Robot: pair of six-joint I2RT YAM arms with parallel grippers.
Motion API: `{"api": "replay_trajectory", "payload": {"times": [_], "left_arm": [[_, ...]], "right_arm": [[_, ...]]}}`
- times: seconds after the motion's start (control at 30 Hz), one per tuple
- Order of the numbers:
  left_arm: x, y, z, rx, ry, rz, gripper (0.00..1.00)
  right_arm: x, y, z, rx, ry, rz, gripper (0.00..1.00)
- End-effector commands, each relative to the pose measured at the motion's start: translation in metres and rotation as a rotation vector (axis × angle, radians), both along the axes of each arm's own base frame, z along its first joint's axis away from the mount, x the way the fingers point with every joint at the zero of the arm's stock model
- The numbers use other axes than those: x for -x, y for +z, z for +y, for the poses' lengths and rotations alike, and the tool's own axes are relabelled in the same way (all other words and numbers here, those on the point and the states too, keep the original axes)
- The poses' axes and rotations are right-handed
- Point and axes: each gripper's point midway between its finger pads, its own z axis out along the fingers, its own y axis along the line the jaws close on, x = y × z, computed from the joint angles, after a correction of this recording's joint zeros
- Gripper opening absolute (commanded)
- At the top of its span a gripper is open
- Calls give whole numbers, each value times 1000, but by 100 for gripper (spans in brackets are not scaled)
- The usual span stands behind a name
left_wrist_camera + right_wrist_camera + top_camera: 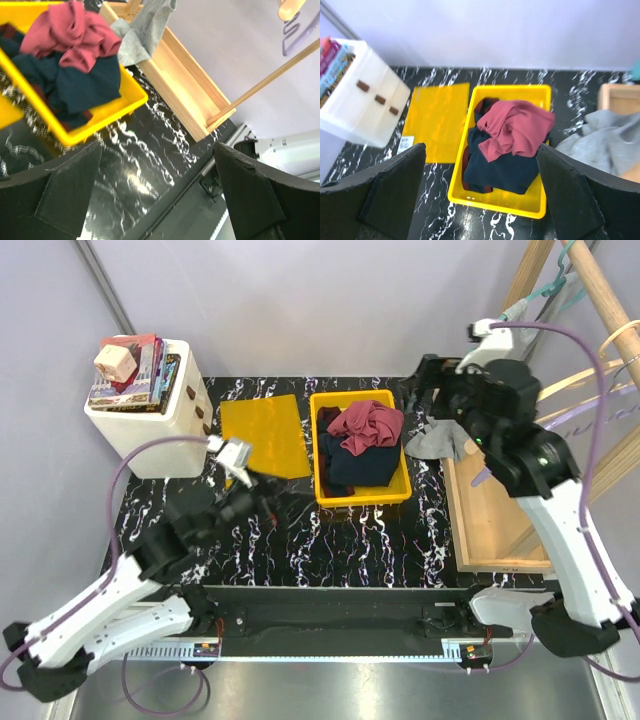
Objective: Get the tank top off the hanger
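Both wide and empty, the left gripper (155, 195) moves while the right gripper (482, 192) hangs by the gray tank top (440, 443) at the tabletop's right edge — best drawn straight back, snagging no cloth.

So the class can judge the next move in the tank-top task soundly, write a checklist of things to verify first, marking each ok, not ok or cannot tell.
1. Right tool open, empty: ok.
2. Left tool open, empty: ok.
3. Grey fabric tank top free of any hanger: ok, none shows in it.
4. Tank top wholly inside the shallow wooden tray: not ok, it spills over the tray's edge onto the black marbled table.
5. Yellow plastic bin uncovered, flat yellow lid beside it: ok.
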Motion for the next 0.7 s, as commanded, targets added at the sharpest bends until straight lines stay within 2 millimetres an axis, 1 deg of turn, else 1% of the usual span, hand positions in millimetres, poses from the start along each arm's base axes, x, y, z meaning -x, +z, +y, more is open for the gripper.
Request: {"api": "replay_trajectory", "payload": {"times": [0.0,0.03,0.07,0.1,0.13,0.17,0.2,0.23,0.27,0.3,0.33,0.37,0.4,0.43,0.47,0.5,0.53,0.57,0.6,0.63,0.67], "left_arm": [[-18,76,-39,91,-83,-158,99],[-31,73,-54,66,-91,-154,99],[-34,98,-59,91,-99,-190,99],[-39,106,-66,92,-116,-203,99],[-51,104,-82,71,-127,-204,99],[-57,130,-84,102,-122,-243,99],[-62,137,-91,108,-135,-253,99],[-76,130,-106,81,-141,-241,99],[-82,158,-109,123,-135,-291,99],[-87,163,-115,123,-143,-293,99],[-99,155,-128,104,-151,-269,99],[-97,173,-131,129,-167,-296,99],[-95,171,-136,128,-195,-290,99],[-94,173,-140,156,-211,-285,99],[-94,159,-143,155,-225,-263,99],[-91,154,-144,162,-239,-256,99],[-89,143,-143,160,-240,-235,99],[-87,135,-142,153,-242,-219,99],[-85,128,-139,145,-243,-206,99],[-79,114,-133,130,-242,-187,99],[-76,108,-128,125,-233,-179,99]], "right_arm": [[29,52,-42,4,-120,-130,100],[34,60,-50,7,-144,-141,100],[36,63,-60,9,-187,-146,100],[41,66,-66,13,-207,-151,100],[45,76,-74,11,-231,-171,100],[47,80,-86,22,-290,-178,100],[46,76,-93,56,-322,-157,100],[49,85,-102,76,-358,-174,100],[49,87,-116,107,-438,-169,100],[39,82,-118,150,-473,-145,100],[38,88,-125,192,-505,-147,100],[35,88,-132,225,-555,-137,100],[19,79,-126,272,-563,-106,100],[17,87,-126,273,-573,-119,100],[10,88,-125,277,-586,-115,100],[-7,81,-117,296,-584,-95,100],[-10,93,-116,271,-593,-119,100],[-17,95,-116,268,-611,-120,100],[-31,97,-112,258,-630,-123,100],[-39,97,-109,242,-640,-124,100],[-55,88,-106,256,-674,-102,100]]}}
